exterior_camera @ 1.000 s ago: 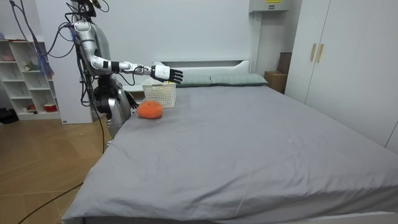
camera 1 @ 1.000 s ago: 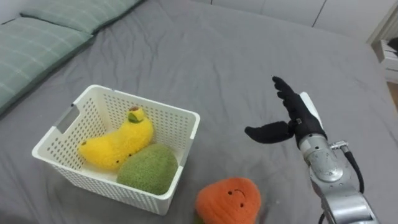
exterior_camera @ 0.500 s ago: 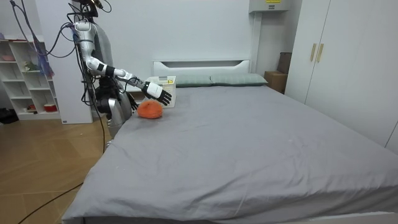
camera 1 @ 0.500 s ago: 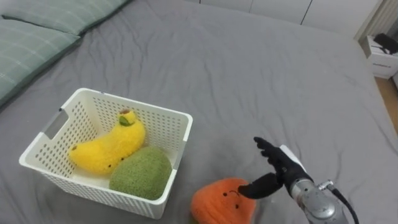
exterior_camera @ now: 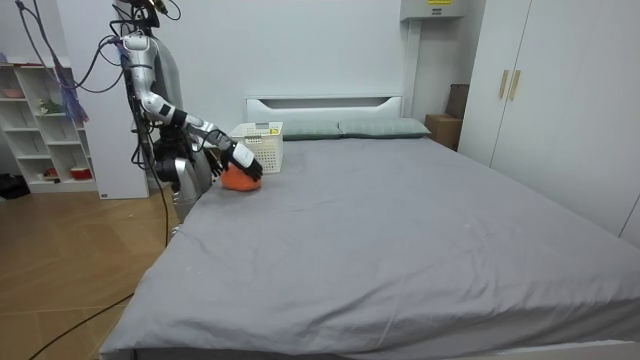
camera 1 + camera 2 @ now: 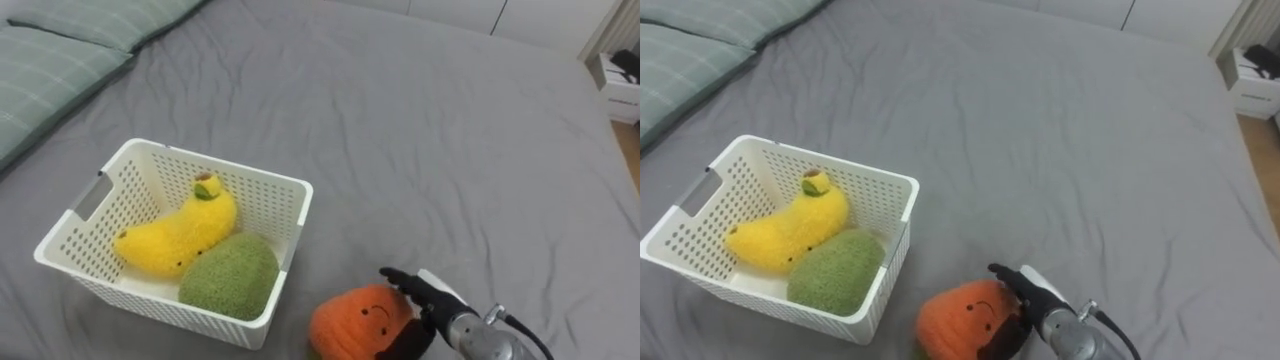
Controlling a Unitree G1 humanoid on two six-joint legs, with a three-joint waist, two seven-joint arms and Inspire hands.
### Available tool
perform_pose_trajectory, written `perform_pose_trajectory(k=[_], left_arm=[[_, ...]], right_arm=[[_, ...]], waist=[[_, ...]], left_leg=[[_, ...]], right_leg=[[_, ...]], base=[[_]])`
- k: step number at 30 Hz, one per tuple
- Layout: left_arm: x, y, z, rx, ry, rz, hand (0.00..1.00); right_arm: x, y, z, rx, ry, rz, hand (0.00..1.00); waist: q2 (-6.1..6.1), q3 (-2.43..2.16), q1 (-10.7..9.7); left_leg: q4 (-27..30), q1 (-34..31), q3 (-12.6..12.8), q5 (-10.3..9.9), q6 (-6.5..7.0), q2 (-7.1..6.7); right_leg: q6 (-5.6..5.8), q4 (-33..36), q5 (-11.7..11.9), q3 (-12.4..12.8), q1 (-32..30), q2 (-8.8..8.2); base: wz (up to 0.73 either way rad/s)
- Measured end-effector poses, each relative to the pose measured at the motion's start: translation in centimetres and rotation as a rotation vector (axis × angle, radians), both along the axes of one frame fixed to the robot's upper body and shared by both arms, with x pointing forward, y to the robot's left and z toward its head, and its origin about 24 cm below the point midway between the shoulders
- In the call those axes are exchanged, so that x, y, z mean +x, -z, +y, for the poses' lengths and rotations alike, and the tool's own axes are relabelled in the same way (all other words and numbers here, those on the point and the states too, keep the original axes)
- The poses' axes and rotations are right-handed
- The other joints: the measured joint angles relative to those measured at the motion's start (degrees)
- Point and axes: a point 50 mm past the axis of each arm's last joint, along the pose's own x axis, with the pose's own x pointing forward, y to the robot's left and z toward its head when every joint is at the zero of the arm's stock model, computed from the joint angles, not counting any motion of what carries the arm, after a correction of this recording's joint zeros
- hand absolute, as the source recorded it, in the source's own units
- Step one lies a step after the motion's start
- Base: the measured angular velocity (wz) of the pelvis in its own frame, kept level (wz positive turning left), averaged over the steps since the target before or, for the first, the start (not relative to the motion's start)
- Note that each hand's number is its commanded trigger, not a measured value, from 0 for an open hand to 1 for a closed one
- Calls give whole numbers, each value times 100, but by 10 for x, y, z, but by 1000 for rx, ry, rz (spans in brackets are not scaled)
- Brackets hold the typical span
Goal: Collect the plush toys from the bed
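The right hand (image 6: 432,308) has come down from its raised place over the bed (image 6: 420,130) and now lies against the orange plush toy (image 6: 355,322), low at the near right of the eye views. Its fingers (image 6: 402,284) are spread and fairly straight, reaching over the toy's upper right side, while the thumb sits dark against the toy's near right edge. The toy lies between thumb and fingers, but the hand is not clenched round it. The toy rests on the grey bed cover with its small stitched face turned up.

Just to the left of the orange toy stands a white plastic basket (image 6: 150,300) with perforated walls, close to it, though I cannot tell whether the two touch. Inside the basket lie a yellow banana toy (image 6: 175,240), stretched from near left to far right, and a round green toy (image 6: 230,280) tucked in the near right corner, pressed against the banana. Far to the left, at the head of the bed, lie green checked pillows (image 6: 50,60).

In the room view the robot stands upright at the side of the bed, near its head end, at the room view's left. Its right arm slopes down to the orange toy (image 5: 240,180), with the basket (image 5: 262,150) just behind. A white shelf unit (image 5: 40,130) stands behind the robot, and a wardrobe (image 5: 540,90) at the room view's right.
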Motion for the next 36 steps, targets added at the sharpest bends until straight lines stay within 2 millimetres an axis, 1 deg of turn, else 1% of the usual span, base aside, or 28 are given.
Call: perform_pose_trajectory(k=[4, 7, 8, 9, 10, 11, 12, 13, 15, 16, 19, 21, 26, 30, 36], left_arm=[[1, 0, -1, -1, 4, -1, 0], [2, 0, -1, 0, 6, -3, 0], [2, 0, -1, 0, 7, -4, 0], [2, 0, -1, 0, 7, -5, 0], [3, 0, -1, 1, 6, -7, 0], [3, 0, -1, 1, 7, -7, 0], [4, 0, -1, 2, 7, -9, 0], [5, -1, -1, 2, 8, -11, 0], [6, 0, -3, 0, 8, -13, 0], [6, 0, -3, 2, 10, -15, 0], [7, -1, -3, 8, 2, -22, 0], [7, -1, -3, 6, -2, -22, 0], [7, -1, -2, 4, -10, -24, 0], [9, -1, -4, 2, 4, -27, 0], [9, -1, -4, 3, 10, -26, 0]], right_arm=[[-2, 3, 2, -13, -24, 47, 0], [-2, 4, 3, -10, -26, 51, 0], [-2, 4, 3, -9, -28, 54, 2], [-2, 4, 3, -8, -28, 55, 7], [-2, 4, 3, -9, -28, 57, 25], [-2, 4, 3, -11, -28, 58, 39], [-2, 4, 3, -15, -26, 61, 61], [-2, 4, 2, -22, -26, 62, 69], [-1, 4, 3, -28, -25, 63, 76], [1, 3, 3, -31, -27, 60, 85], [0, 5, 5, -31, -32, 74, 96], [-2, 9, 8, -29, -29, 94, 100], [-6, 14, 13, -28, -52, 125, 100], [-11, 19, 15, -27, -66, 158, 100], [-8, 17, 15, -24, -68, 146, 100]], waist=[[-2, 1, 33], [-5, 5, 69], [-9, 7, 87], [-10, 9, 98], [-19, 11, 118], [-21, 13, 127], [-23, 16, 140], [-30, 18, 154], [-51, 25, 157], [-59, 30, 157], [-78, 36, 172], [-79, 37, 174], [-67, 42, 209], [-45, 53, 304], [-42, 52, 322]], left_leg=[[4, -11, -6, 0, 0, 0], [3, -16, -6, 0, 0, 0], [2, -17, -6, 0, 0, 0], [2, -18, -6, 0, 0, 0], [1, -22, -6, 0, 0, 0], [1, -25, -6, 0, 0, 0], [1, -28, -8, 0, 0, 0], [0, -29, -11, -1, 0, 0], [-3, -32, -18, 0, 0, -2], [-3, -38, -24, 0, 0, -2], [-3, -37, -25, 0, 0, -2], [-3, -38, -26, 0, 0, -3], [-2, -40, -24, 0, 0, -2], [-1, -43, -30, 1, -1, -2], [1, -43, -31, 3, -2, -2]], right_leg=[[0, 1, 0, -8, -8, -1], [0, 1, 0, -3, -13, -1], [0, 1, 0, -2, -16, 0], [0, 1, 0, -2, -17, 0], [0, 2, 0, -3, -21, 0], [0, 1, 0, -3, -23, 0], [0, 2, 0, -6, -26, 0], [0, 1, 0, -9, -26, -1], [0, 0, 0, -13, -27, 1], [0, -1, 0, -17, -32, 2], [0, -3, 0, -17, -32, 3], [0, -3, 0, -17, -33, 3], [-1, -3, 0, -9, -37, 4], [-1, -3, 0, -11, -37, 5], [-1, 2, 0, -12, -38, 4]], base=[[0], [0], [0], [0], [0], [0], [0], [0], [0], [0], [0], [0], [0], [0], [0]])
